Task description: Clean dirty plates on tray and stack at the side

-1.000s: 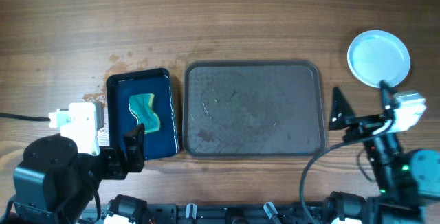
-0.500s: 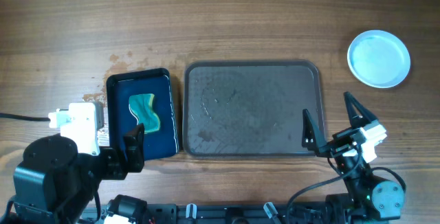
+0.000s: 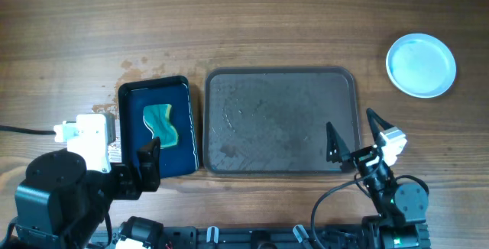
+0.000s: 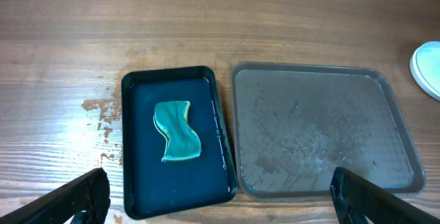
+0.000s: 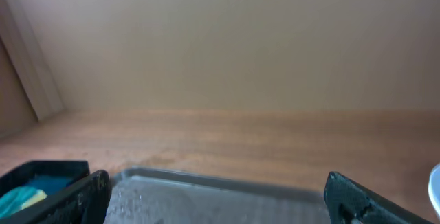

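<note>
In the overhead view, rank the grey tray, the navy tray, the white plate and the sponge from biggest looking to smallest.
1. grey tray
2. navy tray
3. white plate
4. sponge
All lie low on the table, so nearness to the camera hardly affects this order.

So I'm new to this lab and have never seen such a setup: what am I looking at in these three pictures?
It's a two-armed robot at a wooden table. One picture looks down from above; the other two come from a camera on each wrist. The left claw and right claw are both open, holding nothing. On the table: a large grey tray, bare; a small navy tray holding a teal sponge; and a white plate on the right, perhaps a stack.
</note>
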Tool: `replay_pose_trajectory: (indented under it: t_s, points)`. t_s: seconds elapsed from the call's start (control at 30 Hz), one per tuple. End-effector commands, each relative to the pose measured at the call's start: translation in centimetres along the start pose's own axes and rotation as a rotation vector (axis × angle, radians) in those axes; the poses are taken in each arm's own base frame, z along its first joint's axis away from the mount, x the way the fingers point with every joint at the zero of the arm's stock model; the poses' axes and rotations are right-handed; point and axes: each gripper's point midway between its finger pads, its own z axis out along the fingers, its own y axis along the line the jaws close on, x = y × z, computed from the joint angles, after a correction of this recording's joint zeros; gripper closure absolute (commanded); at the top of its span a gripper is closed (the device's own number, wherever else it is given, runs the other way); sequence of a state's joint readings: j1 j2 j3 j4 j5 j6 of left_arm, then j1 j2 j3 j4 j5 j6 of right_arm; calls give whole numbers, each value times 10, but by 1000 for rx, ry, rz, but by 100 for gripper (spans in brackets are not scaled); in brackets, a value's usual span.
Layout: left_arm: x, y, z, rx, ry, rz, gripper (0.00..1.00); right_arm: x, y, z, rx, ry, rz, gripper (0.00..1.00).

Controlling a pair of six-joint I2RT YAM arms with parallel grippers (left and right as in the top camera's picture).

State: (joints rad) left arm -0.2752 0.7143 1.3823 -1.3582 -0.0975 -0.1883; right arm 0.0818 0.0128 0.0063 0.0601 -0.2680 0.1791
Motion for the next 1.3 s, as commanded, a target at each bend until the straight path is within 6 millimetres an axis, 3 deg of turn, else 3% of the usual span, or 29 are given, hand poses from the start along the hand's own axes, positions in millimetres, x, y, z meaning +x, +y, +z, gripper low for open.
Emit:
replay_pose_trajectory:
  t_s: [0.0,0.1,0.43,0.53,1.27]
  points:
    - [-2,0,-2,-1,-11,-3,0,7,-1,-1,8,27,7,0]
    - [-2,0,-2,-1,-11,-3,0,9,3,-1,-19,32,-91,0]
    - [-2,0,-2,-1,-11,-3,0,9,-2,0,8,36,-96,0]
    - [-2,0,-2,-1,-11,-3,0,10,-3,0,9,40,-193,0]
    - [-2,0,-2,0,-11,-3,0,10,-3,0,9,40,-194,0]
